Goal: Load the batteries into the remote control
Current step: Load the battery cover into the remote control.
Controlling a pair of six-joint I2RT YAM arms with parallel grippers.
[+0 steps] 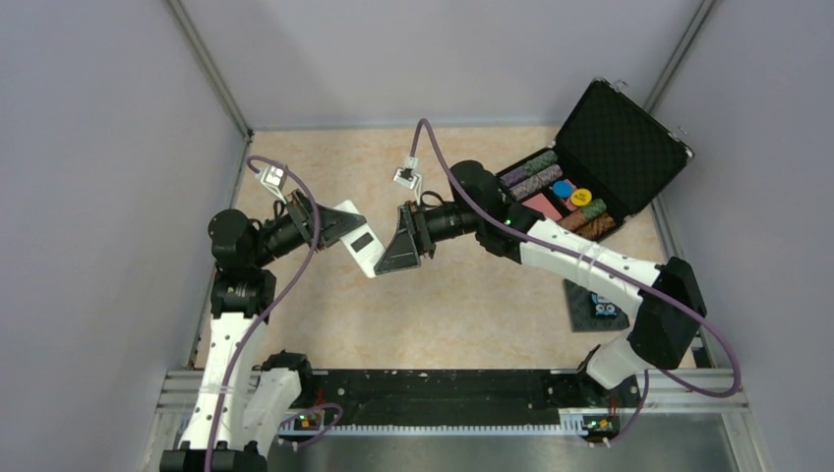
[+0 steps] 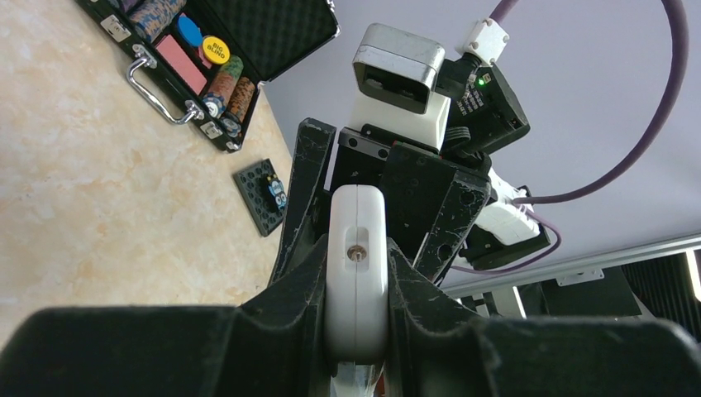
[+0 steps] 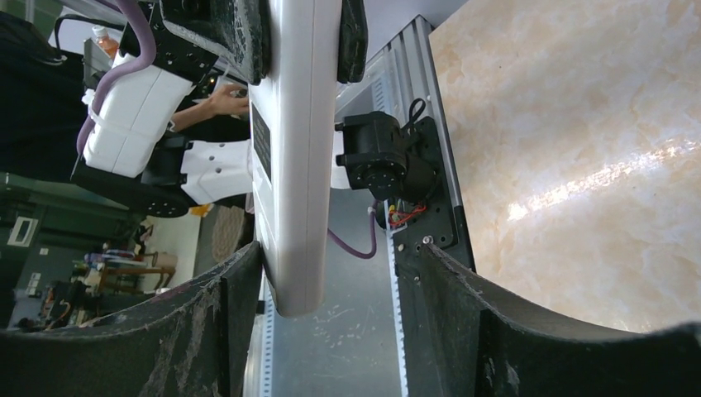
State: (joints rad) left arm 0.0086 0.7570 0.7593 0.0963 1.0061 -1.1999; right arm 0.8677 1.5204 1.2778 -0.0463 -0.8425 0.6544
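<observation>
My left gripper (image 1: 342,228) is shut on the white remote control (image 1: 360,242) and holds it in the air above the table's middle. In the left wrist view the remote's narrow edge (image 2: 355,227), with a small metal socket in it, is pinched between the jaws of the left gripper (image 2: 355,285). My right gripper (image 1: 391,252) is open around the remote's free end. In the right wrist view the remote (image 3: 298,149) lies against the left finger (image 3: 223,322), with a wide gap to the right finger (image 3: 496,331) of the right gripper (image 3: 339,256). No batteries show in any view.
An open black case (image 1: 615,138) of poker chips stands at the back right and shows in the left wrist view (image 2: 273,33). A black square pad (image 1: 593,307) with a blue gadget lies at the right, also in the left wrist view (image 2: 261,198). Walls enclose the table.
</observation>
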